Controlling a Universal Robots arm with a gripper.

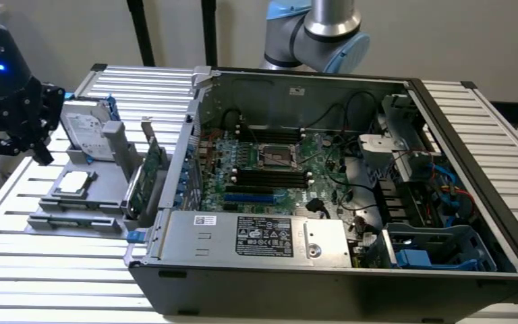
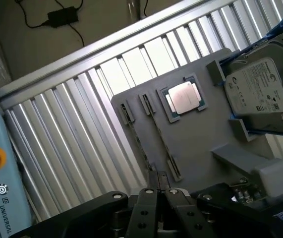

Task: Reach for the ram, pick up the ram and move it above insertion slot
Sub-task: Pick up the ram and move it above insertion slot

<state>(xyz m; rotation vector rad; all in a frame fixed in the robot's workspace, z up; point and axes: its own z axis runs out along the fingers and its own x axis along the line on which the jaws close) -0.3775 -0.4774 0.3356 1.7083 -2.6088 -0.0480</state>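
- Grey tray (image 2: 196, 144) holds the ram (image 2: 160, 136) on edge; I haven't grasped it yet.
- My gripper (image 1: 41, 154), at the left edge of the exterior view, hangs above the tray, fingers together and empty.
- The lift and the carry to the insertion slot (image 1: 272, 179), mid-frame, are left.

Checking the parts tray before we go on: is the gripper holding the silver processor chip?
No, the silver processor chip lies in its recess on the gray tray, apart from the gripper.
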